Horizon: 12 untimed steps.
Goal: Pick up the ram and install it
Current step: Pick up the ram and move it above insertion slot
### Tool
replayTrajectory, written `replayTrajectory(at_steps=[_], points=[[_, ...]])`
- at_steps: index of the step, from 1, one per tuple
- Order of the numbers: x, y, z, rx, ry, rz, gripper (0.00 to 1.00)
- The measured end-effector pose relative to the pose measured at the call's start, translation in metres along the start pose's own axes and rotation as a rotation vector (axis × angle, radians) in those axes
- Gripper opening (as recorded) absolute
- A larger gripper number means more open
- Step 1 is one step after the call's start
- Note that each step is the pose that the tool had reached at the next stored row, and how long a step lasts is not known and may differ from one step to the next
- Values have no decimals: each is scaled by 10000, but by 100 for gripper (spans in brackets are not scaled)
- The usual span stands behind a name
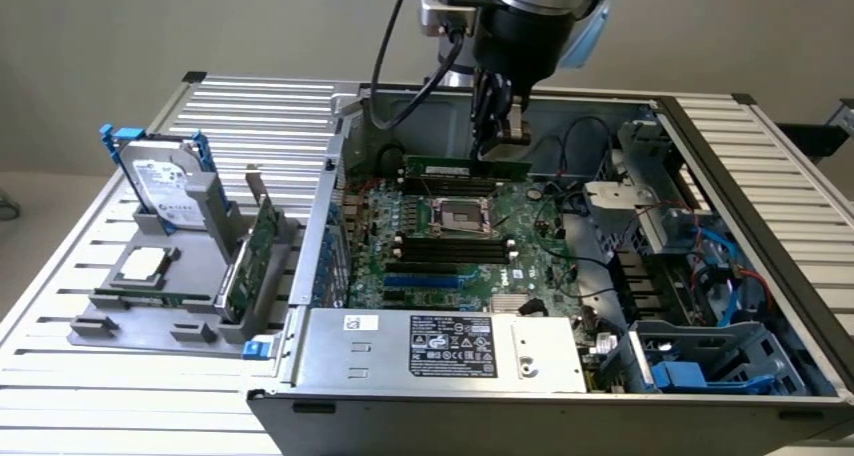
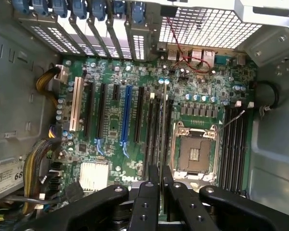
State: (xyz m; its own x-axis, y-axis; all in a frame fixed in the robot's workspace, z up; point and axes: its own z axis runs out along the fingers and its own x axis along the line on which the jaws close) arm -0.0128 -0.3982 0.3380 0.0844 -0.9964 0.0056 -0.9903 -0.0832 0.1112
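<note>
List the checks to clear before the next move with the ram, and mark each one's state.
1. Ram gripped in the claw: ok.
2. Ram inside the case, over the motherboard: ok.
3. Ram running parallel to the black slots beside the CPU socket: ok.
4. Ram centred over a single slot: cannot tell.
5. Slot latches open: cannot tell.

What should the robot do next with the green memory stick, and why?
Probably ease the ram straight down. The gripper is shut on it, and it hangs edge-down in line with the black slots beside the processor socket, seemingly not yet seated, so a gentle lowering looks right.
</note>
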Motion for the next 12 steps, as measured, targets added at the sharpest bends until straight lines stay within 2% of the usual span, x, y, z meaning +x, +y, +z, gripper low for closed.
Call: replayTrajectory(at_steps=[5, 7, 8, 9, 12], points=[[-42, -8, 43, 73, 51, 97, 14], [-48, -10, 56, 140, 102, 129, 14], [-49, -10, 61, 168, 157, 136, 14], [-48, -11, 60, 166, 194, 140, 14], [-48, -11, 60, 167, 195, 139, 14]])
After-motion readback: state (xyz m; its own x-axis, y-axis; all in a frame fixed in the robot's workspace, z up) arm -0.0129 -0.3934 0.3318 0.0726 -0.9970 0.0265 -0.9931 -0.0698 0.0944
